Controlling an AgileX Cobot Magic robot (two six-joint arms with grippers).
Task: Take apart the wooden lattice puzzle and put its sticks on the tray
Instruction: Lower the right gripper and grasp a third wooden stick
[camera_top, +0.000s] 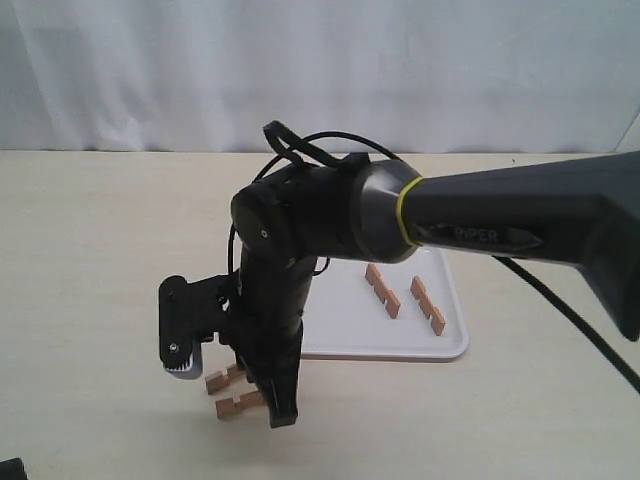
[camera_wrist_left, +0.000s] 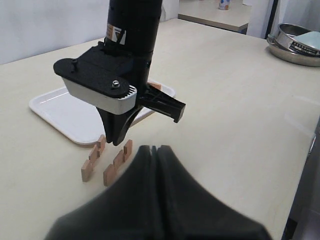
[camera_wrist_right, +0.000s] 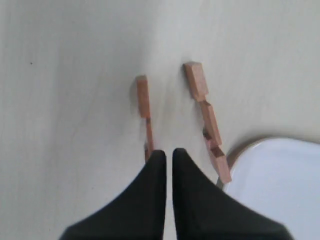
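Since the right gripper (camera_wrist_right: 169, 152) looks pinched together beside — not around — the stick (camera_wrist_right: 143, 95), spread it & re-centre b4 lifting to the tray (camera_wrist_right: 280, 190).

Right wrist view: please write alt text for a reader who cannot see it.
The black right pincer, shut, points down at the end of one stick on the beige table. A second stick lies beside it, ending by the white tray.
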